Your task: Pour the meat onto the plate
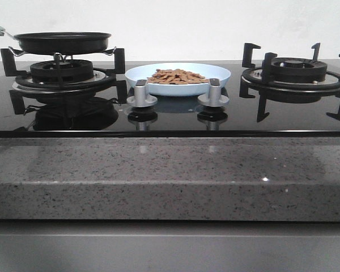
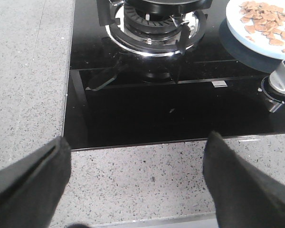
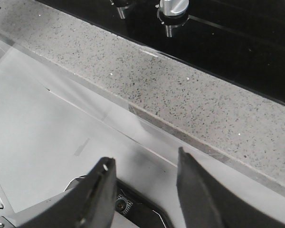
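Front view says the job looks done: the meat (image 1: 176, 76) sits heaped on the plate (image 1: 224, 72), and the pan (image 1: 62, 41) rests on its burner. Well ahead of the left gripper (image 2: 135, 183), fingers (image 2: 33, 183) spread wide over the countertop (image 2: 133, 175) and holding nothing, lies that plate. The right gripper (image 3: 142, 190) hangs partly open, empty too, beyond the counter's front edge.
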Controlling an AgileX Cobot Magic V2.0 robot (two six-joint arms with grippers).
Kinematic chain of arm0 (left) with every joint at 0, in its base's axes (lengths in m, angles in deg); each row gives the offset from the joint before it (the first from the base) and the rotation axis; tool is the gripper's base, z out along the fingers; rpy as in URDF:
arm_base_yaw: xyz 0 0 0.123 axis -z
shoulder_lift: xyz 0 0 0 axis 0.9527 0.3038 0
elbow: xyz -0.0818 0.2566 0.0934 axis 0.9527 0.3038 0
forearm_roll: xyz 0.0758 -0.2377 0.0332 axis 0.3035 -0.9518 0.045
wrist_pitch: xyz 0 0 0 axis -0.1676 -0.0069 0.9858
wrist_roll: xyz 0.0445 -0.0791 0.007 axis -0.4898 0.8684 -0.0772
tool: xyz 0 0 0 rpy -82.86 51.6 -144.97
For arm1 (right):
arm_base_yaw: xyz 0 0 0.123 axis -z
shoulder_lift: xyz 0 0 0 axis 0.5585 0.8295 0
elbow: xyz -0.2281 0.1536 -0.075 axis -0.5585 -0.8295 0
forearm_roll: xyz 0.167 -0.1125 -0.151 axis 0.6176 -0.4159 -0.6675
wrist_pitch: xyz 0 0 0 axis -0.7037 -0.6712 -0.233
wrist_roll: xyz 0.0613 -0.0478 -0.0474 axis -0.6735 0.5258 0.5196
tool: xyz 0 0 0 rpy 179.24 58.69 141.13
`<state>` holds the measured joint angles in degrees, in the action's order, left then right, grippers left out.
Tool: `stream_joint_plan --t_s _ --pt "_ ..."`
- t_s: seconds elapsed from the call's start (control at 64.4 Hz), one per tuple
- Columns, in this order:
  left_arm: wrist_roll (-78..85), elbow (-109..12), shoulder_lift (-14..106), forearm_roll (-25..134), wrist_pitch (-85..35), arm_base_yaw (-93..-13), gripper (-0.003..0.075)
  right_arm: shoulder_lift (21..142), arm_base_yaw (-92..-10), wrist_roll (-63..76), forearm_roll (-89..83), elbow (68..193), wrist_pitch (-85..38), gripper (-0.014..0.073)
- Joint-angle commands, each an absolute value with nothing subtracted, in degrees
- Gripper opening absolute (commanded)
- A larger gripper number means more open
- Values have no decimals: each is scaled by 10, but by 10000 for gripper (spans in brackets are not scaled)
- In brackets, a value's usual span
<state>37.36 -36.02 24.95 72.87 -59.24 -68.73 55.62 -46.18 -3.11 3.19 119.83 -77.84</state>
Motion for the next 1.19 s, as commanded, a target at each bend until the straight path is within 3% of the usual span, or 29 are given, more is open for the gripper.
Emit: stream_joint_plan --t_s 0.0,0.186,0.388,0.466,0.59,0.698,0.807,1.179 --pt "380 -376 249 720 -554 -683 566 558 -461 -29 42 1210 -752 342" --pt "380 -376 249 720 -554 -683 566 558 -461 -29 42 1210 -751 315" --pt "380 -376 249 720 -554 -683 556 558 -461 -29 42 1210 -751 84" --pt "380 -376 249 720 -554 -683 491 558 -461 -29 42 1210 -751 -13" --pt "380 -376 249 720 -554 -683 298 558 -461 -29 42 1210 -750 -125" --pt "380 -376 249 720 -554 -683 107 558 -461 -29 42 1210 -746 -120" --pt "379 -376 249 720 -554 -683 -21 558 -461 -29 42 1210 -736 -120" --pt "379 -376 249 720 -554 -683 -20 558 -461 -29 42 1210 -740 -120"
